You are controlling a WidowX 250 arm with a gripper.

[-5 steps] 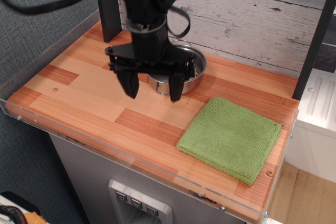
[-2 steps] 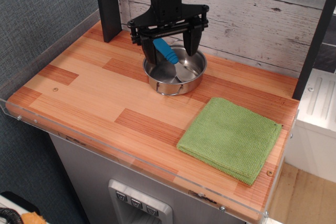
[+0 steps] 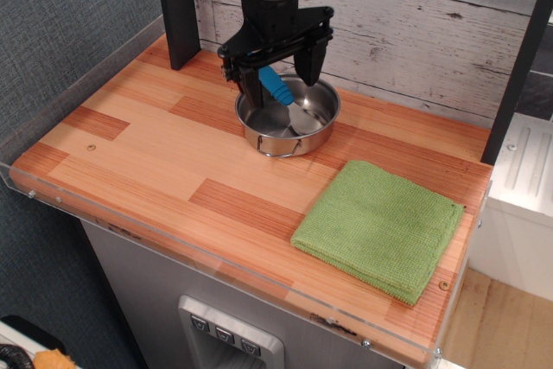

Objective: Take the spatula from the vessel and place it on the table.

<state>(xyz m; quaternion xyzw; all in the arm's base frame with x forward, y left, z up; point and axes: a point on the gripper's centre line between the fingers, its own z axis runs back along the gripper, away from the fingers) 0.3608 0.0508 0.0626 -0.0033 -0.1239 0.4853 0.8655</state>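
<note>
The vessel [image 3: 324, 125], a small shiny steel pot, stands on the wooden table [image 3: 147, 157] at the back middle. The spatula [image 3: 278, 88] leans inside it, its blue handle sticking up to the upper left and its metal head down in the pot. My black gripper [image 3: 276, 73] hangs over the back rim of the pot with its fingers spread, one on each side of the blue handle's upper end. The jaws are open and do not press the handle.
A folded green cloth [image 3: 380, 226] lies on the right front of the table. A black post [image 3: 177, 6] stands at the back left and a white plank wall runs behind. A clear plastic edge [image 3: 173, 248] borders the table.
The gripper has moved from over the table in front of the pot up and back to the pot's rear rim, uncovering the blue handle, then settled slightly around the handle's top.
</note>
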